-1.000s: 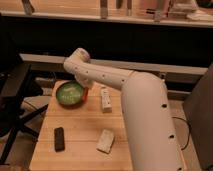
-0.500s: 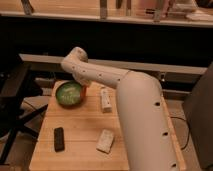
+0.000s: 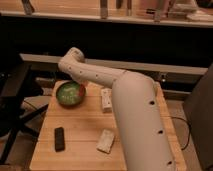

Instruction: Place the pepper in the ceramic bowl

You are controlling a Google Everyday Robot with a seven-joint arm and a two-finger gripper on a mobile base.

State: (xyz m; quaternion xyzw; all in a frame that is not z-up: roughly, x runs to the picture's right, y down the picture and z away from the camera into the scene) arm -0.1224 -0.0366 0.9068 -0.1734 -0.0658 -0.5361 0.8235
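The green ceramic bowl (image 3: 70,94) sits at the back left of the wooden table (image 3: 85,125). My white arm (image 3: 125,95) reaches from the lower right to a bend (image 3: 74,60) just behind and above the bowl. My gripper is hidden past that bend and does not show. The red pepper is visible at the right rim of the bowl, just under the arm's bend.
A white tube (image 3: 106,99) lies right of the bowl, beside the arm. A black rectangular bar (image 3: 59,138) lies at the front left. A pale packet (image 3: 105,140) lies at the front middle. A dark chair base (image 3: 15,112) stands left of the table.
The arm's bend has stayed over the back of the bowl; nothing on the table has visibly moved.
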